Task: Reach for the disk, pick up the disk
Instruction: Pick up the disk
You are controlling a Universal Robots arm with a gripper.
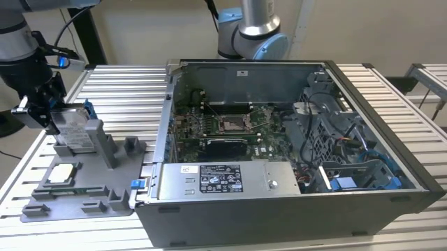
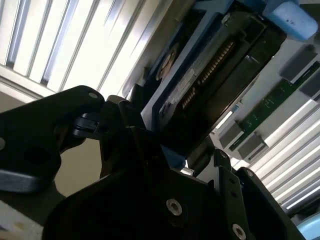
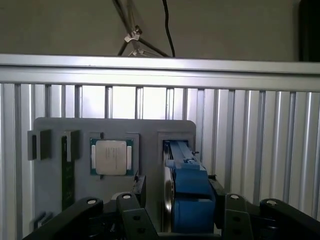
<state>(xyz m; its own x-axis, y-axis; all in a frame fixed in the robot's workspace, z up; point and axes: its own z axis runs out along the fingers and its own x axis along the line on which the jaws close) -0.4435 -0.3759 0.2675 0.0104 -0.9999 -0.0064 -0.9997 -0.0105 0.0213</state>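
Note:
The disk stands on edge in a slot of the grey holder tray at the exterior view's left, silver with a blue bracket. My gripper hangs right at its top end. In the first wrist view the disk's blue bracket lies between my fingers, and my gripper is open: a narrow gap shows between one finger and the disk's silver edge. In the second wrist view the disk reaches into my gripper.
A small square silver chip and a green memory stick lie in the same holder. An open computer case with a grey box stands to the exterior view's right. All rest on a slatted metal table.

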